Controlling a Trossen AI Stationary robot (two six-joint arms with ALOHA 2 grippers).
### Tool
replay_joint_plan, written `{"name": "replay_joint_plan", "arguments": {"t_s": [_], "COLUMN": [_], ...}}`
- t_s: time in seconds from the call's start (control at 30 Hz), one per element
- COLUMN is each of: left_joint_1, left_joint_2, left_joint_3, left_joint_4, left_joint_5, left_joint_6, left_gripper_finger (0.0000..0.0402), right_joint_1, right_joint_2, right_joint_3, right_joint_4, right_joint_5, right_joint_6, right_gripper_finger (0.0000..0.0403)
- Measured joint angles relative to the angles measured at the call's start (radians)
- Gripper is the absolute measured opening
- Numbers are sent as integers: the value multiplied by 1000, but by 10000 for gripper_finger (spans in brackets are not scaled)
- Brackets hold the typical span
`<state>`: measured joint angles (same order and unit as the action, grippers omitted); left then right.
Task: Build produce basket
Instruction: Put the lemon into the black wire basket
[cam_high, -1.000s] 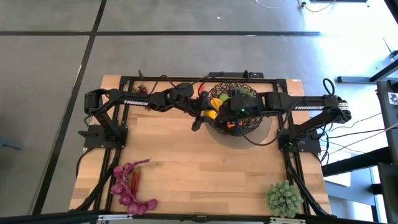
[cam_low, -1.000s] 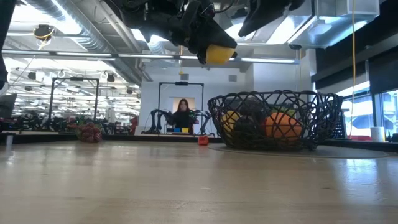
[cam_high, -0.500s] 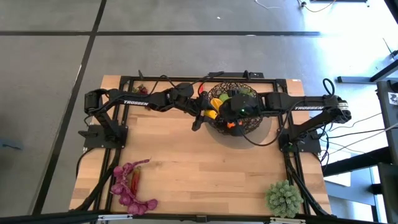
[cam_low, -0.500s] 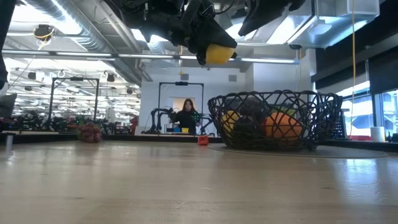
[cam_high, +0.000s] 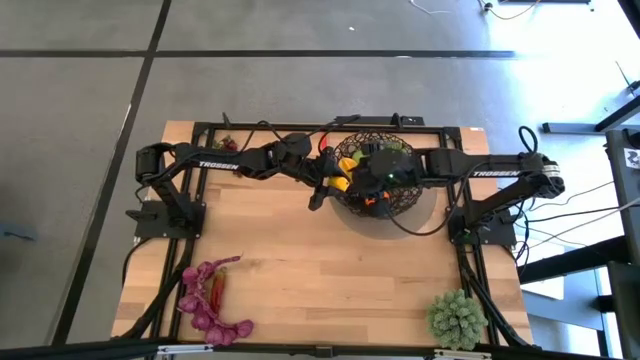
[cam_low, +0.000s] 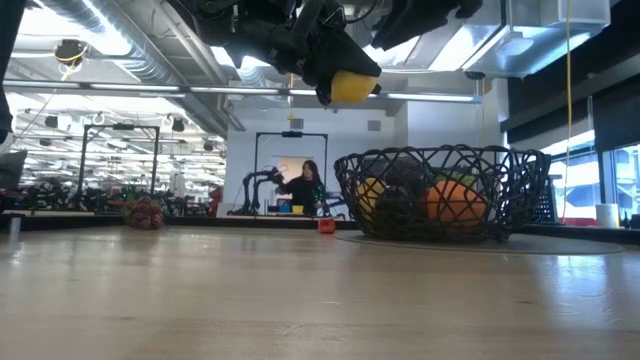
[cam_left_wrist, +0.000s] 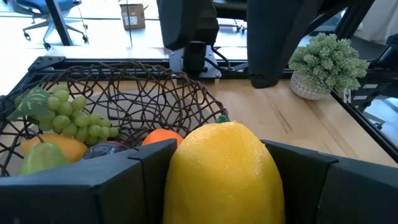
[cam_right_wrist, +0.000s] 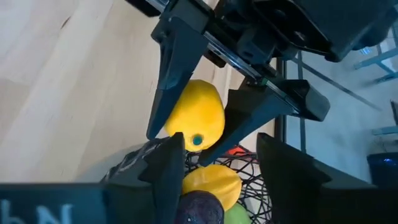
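Lemon held over the basket rim

My left gripper (cam_right_wrist: 202, 134) clamps the lemon (cam_left_wrist: 225, 171) above the wire basket (cam_low: 440, 193); my right gripper (cam_right_wrist: 221, 165) hangs over it, fingers apart.

White "TROSSEN" lettering along the left arm (cam_high: 218, 165) in the high view; the same "TROSSEN" wordmark along the right arm (cam_high: 487, 173), also in white on dark casing; a cropped pale letter "N" on the dark housing (cam_right_wrist: 43, 208) at the edge of the right wrist view, rest of the word cut off; nothing else legible anywhere.
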<state>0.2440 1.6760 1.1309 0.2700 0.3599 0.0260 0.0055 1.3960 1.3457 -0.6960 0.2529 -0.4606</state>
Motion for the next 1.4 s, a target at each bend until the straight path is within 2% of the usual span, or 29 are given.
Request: {"name": "replay_joint_plan", "arguments": {"t_s": [0.2,0.33,0.47,0.67,0.83,1.4], "left_joint_1": [0,0,-4,-3,-3,-3], "left_joint_2": [0,0,0,-1,-1,-1], "left_joint_3": [0,0,0,0,0,0], "left_joint_4": [0,1,-7,-15,-17,-20], "left_joint_5": [2,62,98,106,131,163], "left_joint_6": [-25,-27,-44,-50,-50,-51], "left_gripper_finger": [205,205,205,205,205,204], "right_joint_1": [7,8,7,13,13,11], "right_joint_2": [28,46,51,50,54,108], "right_joint_3": [0,-19,-49,-60,-60,-60], "right_joint_4": [-34,-31,43,135,140,173], "right_joint_5": [-25,-40,-26,-45,-79,-90], "right_joint_6": [-194,-339,-455,-523,-574,-649], "right_gripper_finger": [226,228,226,228,228,229]}}
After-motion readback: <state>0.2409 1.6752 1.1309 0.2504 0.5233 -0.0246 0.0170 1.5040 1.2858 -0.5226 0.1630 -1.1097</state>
